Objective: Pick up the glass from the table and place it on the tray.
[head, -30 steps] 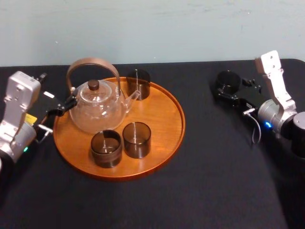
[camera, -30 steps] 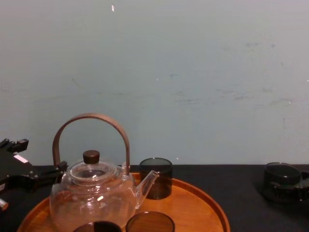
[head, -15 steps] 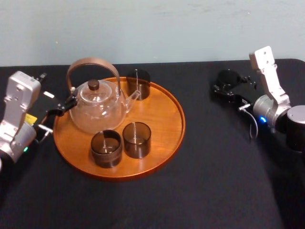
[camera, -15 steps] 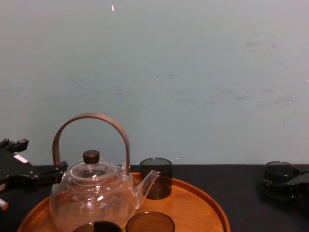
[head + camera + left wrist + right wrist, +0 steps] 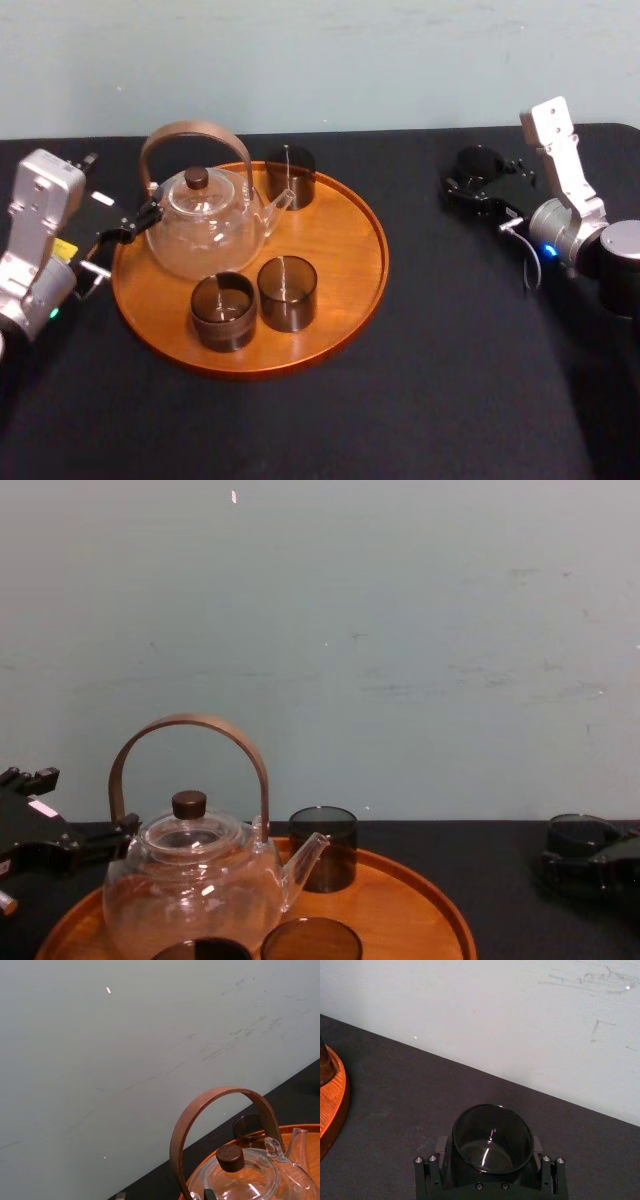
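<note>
right gripper (image 5: 472, 186) fingers are open around the glass (image 5: 492, 1136) well right of the tray (image 5: 345, 245); left gripper (image 5: 128, 228) sits beside the tray's left rim.

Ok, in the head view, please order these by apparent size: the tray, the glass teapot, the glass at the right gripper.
1. tray
2. glass teapot
3. glass at the right gripper; it sits farther from the camera, yet it is clearly the smallest.
</note>
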Action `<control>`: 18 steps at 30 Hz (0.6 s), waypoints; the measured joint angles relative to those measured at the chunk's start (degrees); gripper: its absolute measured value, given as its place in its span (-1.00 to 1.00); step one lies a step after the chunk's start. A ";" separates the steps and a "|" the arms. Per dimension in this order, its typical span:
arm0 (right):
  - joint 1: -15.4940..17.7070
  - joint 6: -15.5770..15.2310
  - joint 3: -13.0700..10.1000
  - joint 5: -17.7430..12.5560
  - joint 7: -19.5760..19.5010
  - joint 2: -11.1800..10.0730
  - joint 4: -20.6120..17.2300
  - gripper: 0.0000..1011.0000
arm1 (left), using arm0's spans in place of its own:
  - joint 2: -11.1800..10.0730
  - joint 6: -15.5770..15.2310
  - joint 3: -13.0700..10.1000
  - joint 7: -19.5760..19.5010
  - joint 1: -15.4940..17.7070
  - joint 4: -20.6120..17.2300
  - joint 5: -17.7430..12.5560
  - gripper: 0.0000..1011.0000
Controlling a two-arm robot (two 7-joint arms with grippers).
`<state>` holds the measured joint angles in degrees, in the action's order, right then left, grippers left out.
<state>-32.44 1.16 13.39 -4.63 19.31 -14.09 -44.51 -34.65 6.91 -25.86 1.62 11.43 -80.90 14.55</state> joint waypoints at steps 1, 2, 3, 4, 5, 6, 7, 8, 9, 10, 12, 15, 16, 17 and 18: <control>-0.03 0.08 0.02 0.02 0.06 0.03 0.08 0.98 | 0.00 0.00 0.00 0.01 0.00 0.00 0.00 1.00; -0.03 0.06 0.00 0.01 0.19 0.06 0.10 0.98 | 0.00 0.00 0.00 0.00 0.00 0.00 0.00 1.00; -0.06 0.05 -0.01 0.01 0.25 0.08 0.14 0.98 | 0.00 0.00 0.00 0.00 0.00 0.00 0.00 1.00; -0.09 0.03 -0.01 0.01 0.34 0.10 0.17 0.98 | 0.00 0.00 0.00 0.00 0.00 0.00 0.00 1.00; -0.11 0.02 -0.01 0.01 0.40 0.12 0.20 0.98 | 0.00 0.00 0.00 0.00 0.00 0.00 0.00 1.00; -0.19 0.01 -0.02 0.01 0.51 0.14 0.29 0.98 | 0.00 0.00 0.00 0.00 0.00 0.00 0.00 1.00; -0.24 0.01 -0.02 0.00 0.58 0.16 0.36 0.98 | 0.00 0.00 0.00 0.00 0.00 0.00 0.00 1.00; -0.37 0.01 -0.02 0.00 0.70 0.20 0.52 0.98 | 0.00 0.00 0.00 0.00 0.00 0.00 0.00 1.00; -0.41 0.01 -0.02 0.00 0.72 0.21 0.58 0.98 | 0.00 0.00 0.00 0.00 0.00 0.00 0.00 1.00; -0.44 0.03 -0.02 0.00 0.73 0.23 0.61 0.98 | 0.00 0.00 0.00 0.00 0.00 0.00 0.00 1.00; -0.46 0.19 -0.02 0.00 0.70 0.28 0.62 0.98 | 0.00 0.00 0.00 0.00 0.00 0.00 0.00 1.00; -0.46 0.38 -0.06 0.00 0.48 0.36 0.61 0.98 | 0.00 0.00 0.00 0.00 0.00 0.00 0.00 1.00; -0.46 0.39 -0.06 0.00 0.47 0.37 0.60 0.98 | 0.00 0.00 0.00 0.00 0.00 0.00 0.00 1.00; -0.46 0.39 -0.06 0.00 0.47 0.37 0.60 0.98 | 0.00 0.00 0.00 0.00 0.00 0.00 0.00 1.00; -0.46 0.39 -0.06 0.00 0.46 0.37 0.60 0.98 | 0.00 0.00 0.00 0.01 0.00 0.00 0.00 1.00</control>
<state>-32.90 1.55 13.33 -4.63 19.77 -13.72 -43.91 -34.65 6.91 -25.86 1.62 11.44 -80.90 14.55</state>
